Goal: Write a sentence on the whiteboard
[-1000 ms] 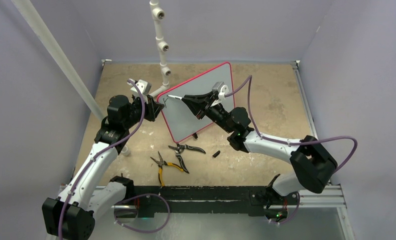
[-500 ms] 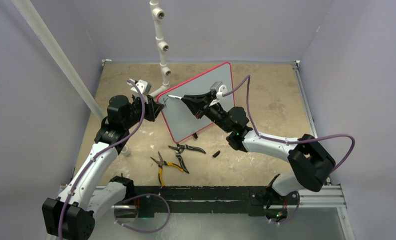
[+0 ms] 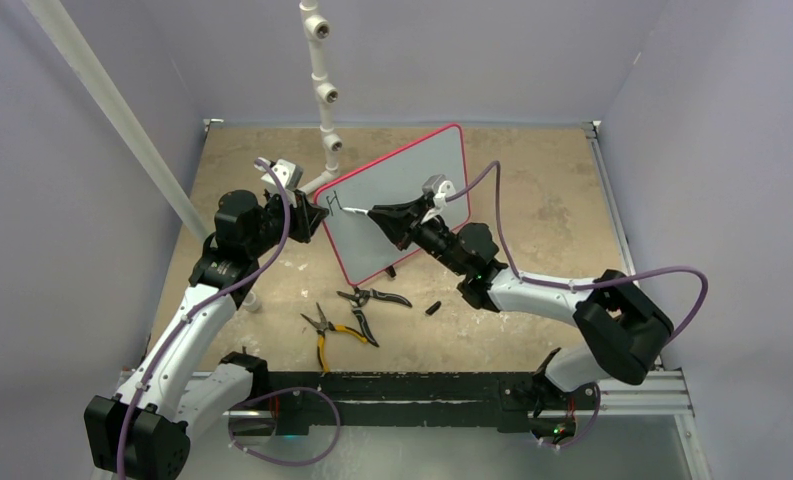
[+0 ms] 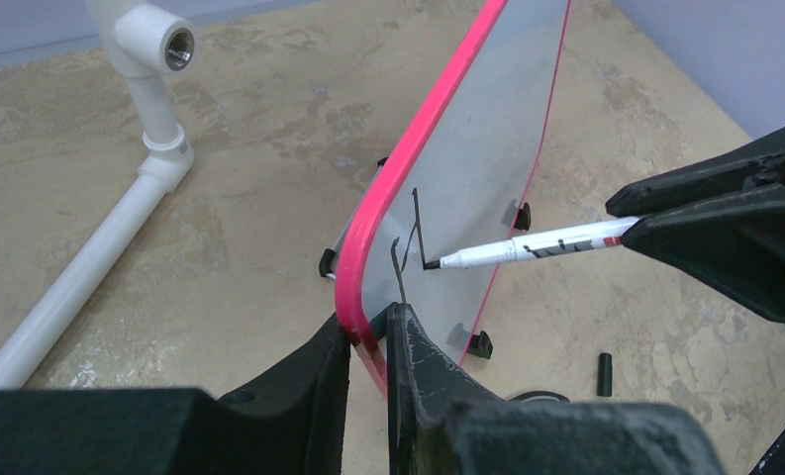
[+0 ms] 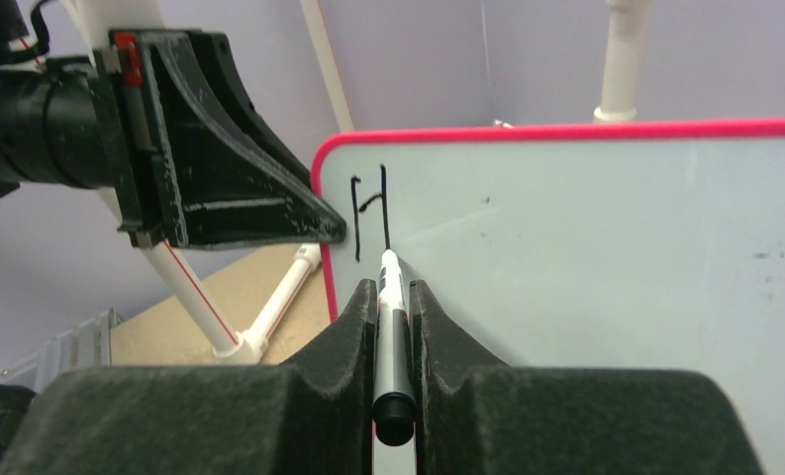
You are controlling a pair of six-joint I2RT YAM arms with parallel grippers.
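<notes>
The whiteboard [image 3: 412, 190] stands tilted on the table, with a red-pink frame and a grey-white face [image 5: 586, 257]. My left gripper [image 3: 312, 214] is shut on the frame at the board's left corner [image 4: 368, 332]. My right gripper [image 3: 377, 214] is shut on a white marker [image 5: 392, 327], whose black tip [image 4: 432, 264] touches the board. Of the sentence [image 5: 368, 210], only two upright strokes and a short cross stroke show near that corner, like an "H" [image 4: 410, 242].
Yellow-handled pliers [image 3: 327, 332] and black-handled pliers [image 3: 374, 298] lie on the table in front of the board. The marker's black cap [image 3: 433, 307] lies to their right. A white PVC pipe [image 3: 322, 90] rises behind the board's left end [image 4: 121, 228].
My right gripper has drawn the marker tip down the board toward the near side, lengthening the second upright stroke. The left gripper and the board have stayed put.
</notes>
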